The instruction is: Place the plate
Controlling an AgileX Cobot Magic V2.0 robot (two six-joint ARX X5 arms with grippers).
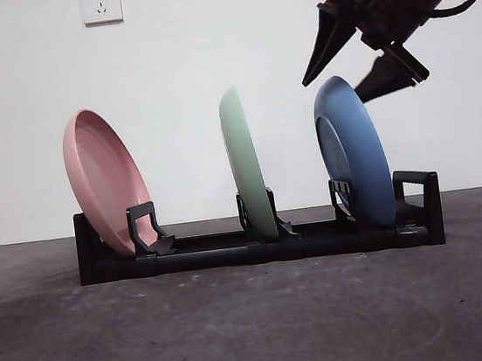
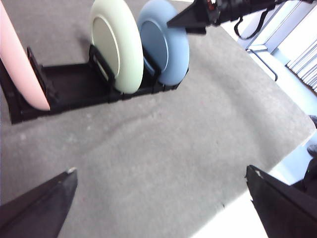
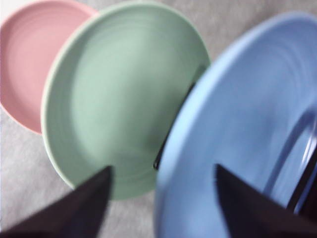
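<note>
Three plates seated on edge in the rack; right gripper open above the blue one.

The round blue plastic plate [image 1: 356, 153] stands in the end slot of the black plastic dish rack [image 1: 258, 247], at 3 o'clock from the pale green plate [image 1: 246, 164]; the pink plate [image 1: 105, 181] occupies the opposite end slot. The right gripper [image 1: 352, 70] sits at 12 o'clock over the blue plate's rim, jaws spread, one either side, gripping nothing. The left gripper [image 2: 161, 198] hangs over the grey tabletop [image 1: 242, 330], jaws released and empty.
</note>
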